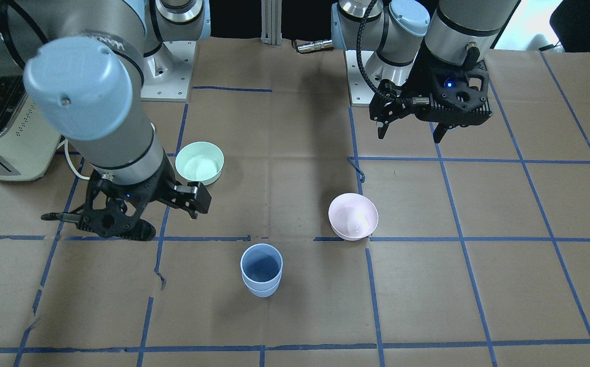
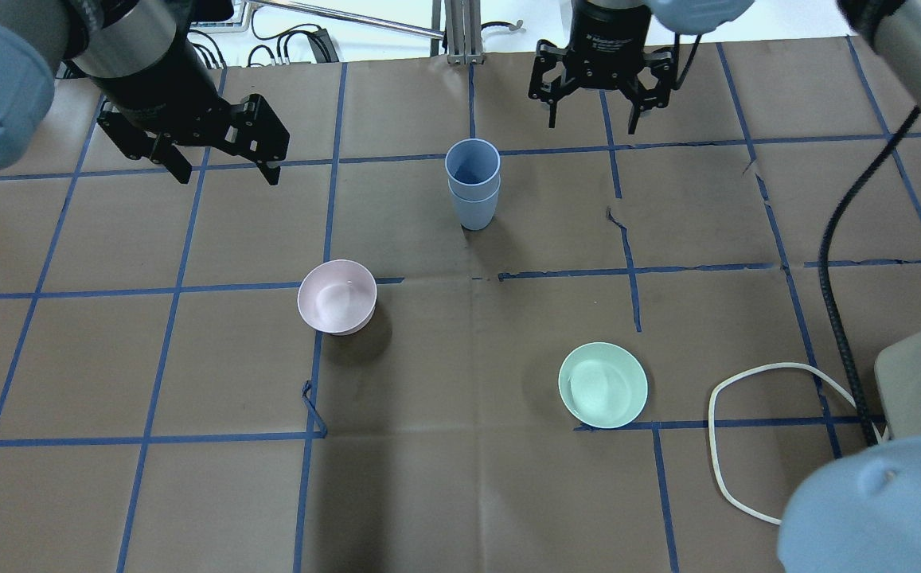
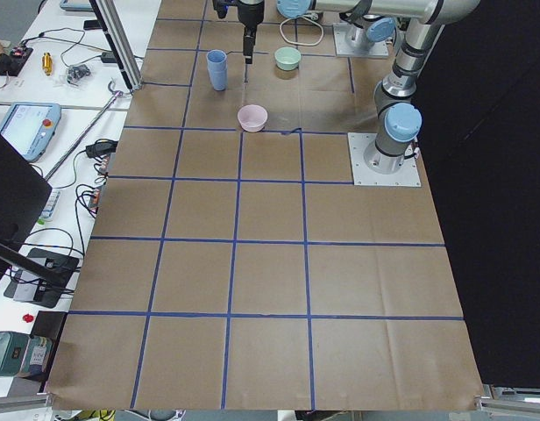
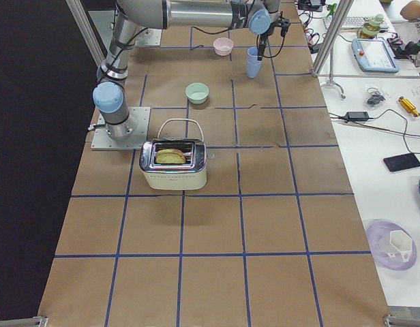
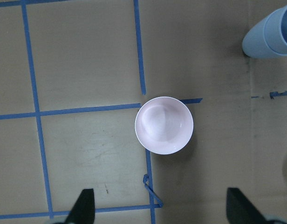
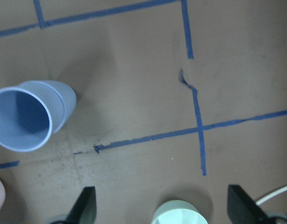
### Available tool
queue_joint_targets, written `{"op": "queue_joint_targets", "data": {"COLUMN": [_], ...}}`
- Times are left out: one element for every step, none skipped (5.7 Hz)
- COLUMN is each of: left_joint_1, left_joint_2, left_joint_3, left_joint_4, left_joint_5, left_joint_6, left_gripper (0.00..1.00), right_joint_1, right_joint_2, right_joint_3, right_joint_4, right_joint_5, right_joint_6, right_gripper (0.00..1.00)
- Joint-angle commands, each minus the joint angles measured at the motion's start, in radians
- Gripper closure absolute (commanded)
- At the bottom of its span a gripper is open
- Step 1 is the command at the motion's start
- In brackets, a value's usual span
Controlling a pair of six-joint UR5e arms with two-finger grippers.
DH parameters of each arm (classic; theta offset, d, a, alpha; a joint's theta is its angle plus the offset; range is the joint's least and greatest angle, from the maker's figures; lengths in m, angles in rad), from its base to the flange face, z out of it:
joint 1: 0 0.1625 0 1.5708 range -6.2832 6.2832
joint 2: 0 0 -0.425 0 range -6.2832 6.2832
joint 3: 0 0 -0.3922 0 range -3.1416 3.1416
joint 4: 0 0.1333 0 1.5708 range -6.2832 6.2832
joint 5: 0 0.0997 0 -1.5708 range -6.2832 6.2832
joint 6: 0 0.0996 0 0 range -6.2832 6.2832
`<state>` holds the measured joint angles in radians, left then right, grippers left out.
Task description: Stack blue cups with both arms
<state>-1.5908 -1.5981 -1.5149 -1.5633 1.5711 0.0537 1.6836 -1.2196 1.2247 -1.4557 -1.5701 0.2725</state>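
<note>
**While the blue cups (image 2: 473,187) sit nested, both claws hang empty**

Because the cups look like thin, light plastic, smooth and easily tipped, a hold across the wall just below the rim seems safest. They stand one inside the other on the worktop (image 2: 460,493), between the two arms. The left claw (image 2: 225,169) and right claw (image 2: 592,121) hover apart from them, spread wide, gripping nothing.

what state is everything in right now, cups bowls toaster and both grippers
Two light blue plastic cups: nested into one stack, upright, standing free.
Pale pink bowl: upright, empty.
Mint green bowl: upright, empty.
Cream toaster: bread in its slots.
Left gripper: open, empty.
Right gripper: open, empty.
</note>
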Motion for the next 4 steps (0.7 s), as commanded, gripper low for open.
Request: {"op": "queue_joint_targets", "data": {"left_joint_1": [0.000, 0.000, 0.000, 0.000], "left_joint_2": [0.004, 0.004, 0.004, 0.000], "left_joint_3": [-0.001, -0.001, -0.001, -0.001], "left_joint_4": [-0.001, -0.001, -0.001, 0.000], "left_joint_5": [0.000, 0.000, 0.000, 0.000], "left_joint_6": [0.002, 0.002, 0.002, 0.002], "left_gripper": [0.01, 0.01, 0.01, 0.01], "right_joint_1": [-0.080, -0.100, -0.102, -0.101], "right_joint_2": [-0.209, -0.289, -0.302, -0.302], "right_joint_3": [0.190, 0.311, 0.344, 0.342], "right_joint_4": [0.084, -0.011, -0.088, -0.098], "right_joint_5": [-0.001, 0.002, -0.001, -0.002], "right_joint_6": [-0.090, -0.090, -0.090, -0.090], "right_gripper": [0.01, 0.01, 0.00, 0.00]}}
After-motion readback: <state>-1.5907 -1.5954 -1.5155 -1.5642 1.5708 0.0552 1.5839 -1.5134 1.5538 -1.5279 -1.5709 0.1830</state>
